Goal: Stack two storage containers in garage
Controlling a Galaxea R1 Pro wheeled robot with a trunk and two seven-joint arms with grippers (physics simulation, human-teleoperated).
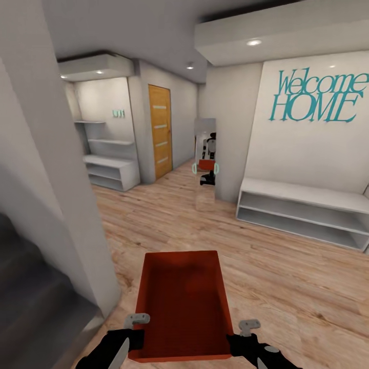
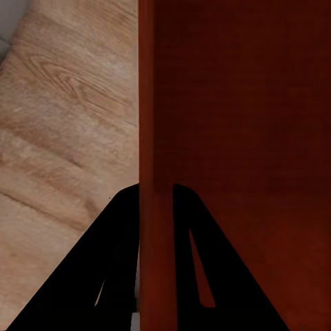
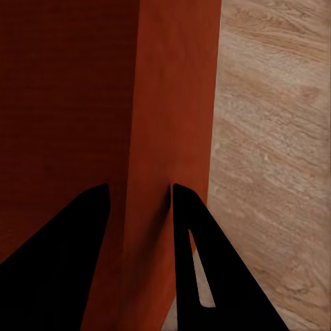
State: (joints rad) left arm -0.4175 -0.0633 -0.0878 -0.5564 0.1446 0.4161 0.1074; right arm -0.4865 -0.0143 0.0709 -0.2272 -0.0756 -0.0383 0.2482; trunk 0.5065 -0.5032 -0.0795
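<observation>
Storage container [image 1: 182, 302] hangs near us over hallway planks; left gripper [image 1: 134, 333] and right gripper [image 1: 245, 335] each pinch a side wall. Risk: near-left wall corner [image 1: 77, 215] clips it, loosening thin-wall grips.

Light wood-plank floor [image 1: 287, 287] runs from near to far down the hallway. Directly on it stand a low white shelf bench [image 1: 302, 211] at right and white shelving [image 1: 110, 171] at far left.
</observation>
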